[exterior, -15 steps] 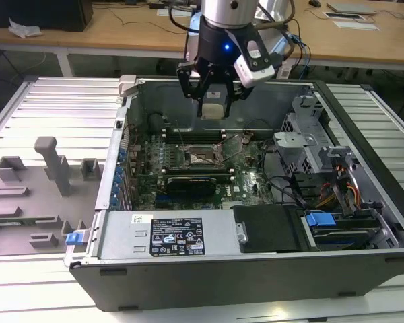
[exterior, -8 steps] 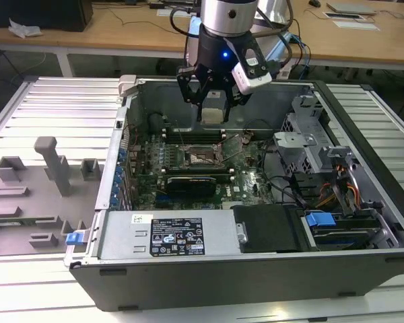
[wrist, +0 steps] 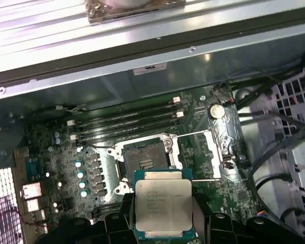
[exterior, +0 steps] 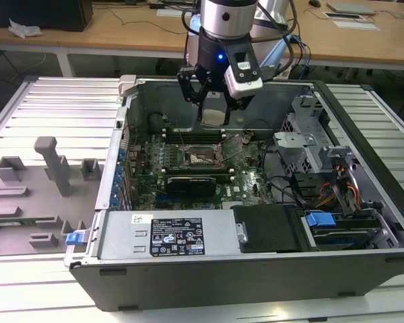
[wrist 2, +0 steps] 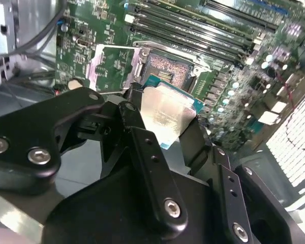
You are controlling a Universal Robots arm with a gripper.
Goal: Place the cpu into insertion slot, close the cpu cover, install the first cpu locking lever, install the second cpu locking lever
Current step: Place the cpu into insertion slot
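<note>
Above insertion slot (wrist: 142,160) — cpu (wrist: 162,209) between gripper (exterior: 213,118) jaws | cpu cover (wrist: 216,147) open

cpu (wrist 2: 168,107): lower part behind hand (wrist 2: 165,124) | insertion slot (wrist 2: 165,65): one edge behind cpu

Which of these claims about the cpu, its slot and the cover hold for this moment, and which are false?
1. The end effector grips the cpu. True.
2. The cpu is seated in the insertion slot. False: it is held clear of the slot, whose dark centre is bare.
3. The cpu cover is closed over the slot. False: it is swung open and lies beside the slot.
4. The computer case is open, with the motherboard exposed. True.
</note>
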